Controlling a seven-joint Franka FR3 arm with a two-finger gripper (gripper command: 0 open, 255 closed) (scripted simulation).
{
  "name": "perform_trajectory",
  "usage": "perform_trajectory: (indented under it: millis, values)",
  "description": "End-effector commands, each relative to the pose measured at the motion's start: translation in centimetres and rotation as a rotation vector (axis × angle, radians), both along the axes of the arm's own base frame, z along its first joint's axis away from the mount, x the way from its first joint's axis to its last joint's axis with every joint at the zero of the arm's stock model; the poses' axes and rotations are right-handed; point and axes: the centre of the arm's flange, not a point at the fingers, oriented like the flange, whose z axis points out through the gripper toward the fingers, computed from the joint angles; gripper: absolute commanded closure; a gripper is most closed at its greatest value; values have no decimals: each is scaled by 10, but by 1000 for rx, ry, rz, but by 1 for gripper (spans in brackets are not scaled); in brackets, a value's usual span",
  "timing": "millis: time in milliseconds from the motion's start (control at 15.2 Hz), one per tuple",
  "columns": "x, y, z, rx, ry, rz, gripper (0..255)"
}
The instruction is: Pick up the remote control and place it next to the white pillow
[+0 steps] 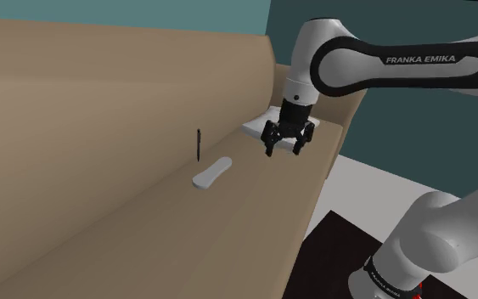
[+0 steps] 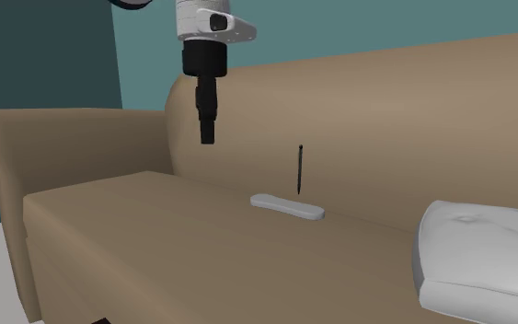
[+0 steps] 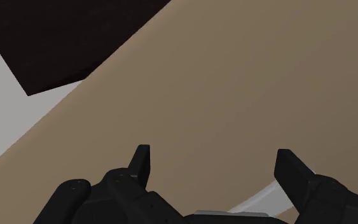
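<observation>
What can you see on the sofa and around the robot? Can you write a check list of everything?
Surface: tan sofa seat, flat.
Job's things: pale remote lying flat on the seat, close to the backrest; white pillow on the seat, apart from the remote, toward the second exterior view's right.
Clutter: thin dark stick standing upright just behind the remote.
Grippers: black gripper open, holding nothing, hanging above the seat.
Cables: nothing seen.
Surroundings: teal wall behind the sofa; light floor with a dark mat in front of the sofa.
</observation>
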Motion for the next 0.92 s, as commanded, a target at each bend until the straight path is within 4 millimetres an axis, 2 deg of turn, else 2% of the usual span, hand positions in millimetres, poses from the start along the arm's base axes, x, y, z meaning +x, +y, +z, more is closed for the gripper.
perform_trajectory:
  millis: [0,462,858]
  values:
    - [21,13,-16,-1,-1,-74,0]
    - [93,42,-65,-12,-3,-317,0]
    - [159,52,-107,-21,-4,-525,0]
